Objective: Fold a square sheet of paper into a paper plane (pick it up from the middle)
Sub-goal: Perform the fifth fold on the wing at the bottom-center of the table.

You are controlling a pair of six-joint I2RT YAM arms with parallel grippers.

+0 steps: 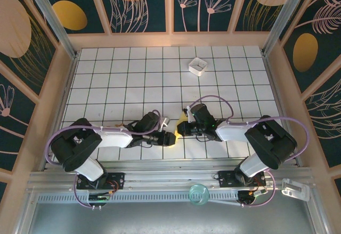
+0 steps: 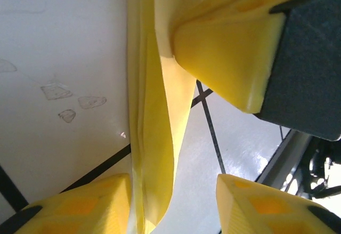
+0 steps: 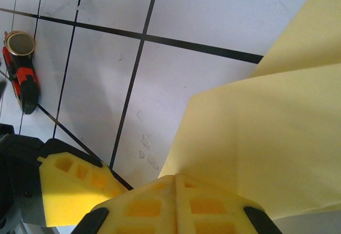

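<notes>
I read the right gripper as clamped on the folded yellow paper, which sits just 6 o'clock of the table's centre. The left gripper stands with jaws parted around the paper's upright crease. Risk: held at one pinch point, the thin paper may sag, unfold or tear if I separate the arms carelessly. The white box, toward 12 o'clock, looks empty.

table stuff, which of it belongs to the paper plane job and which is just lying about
in the job: yellow paper, part folded; right claw pinching it; left claw open around it
lying about: white square box; small greenish cup on the front rail
</notes>
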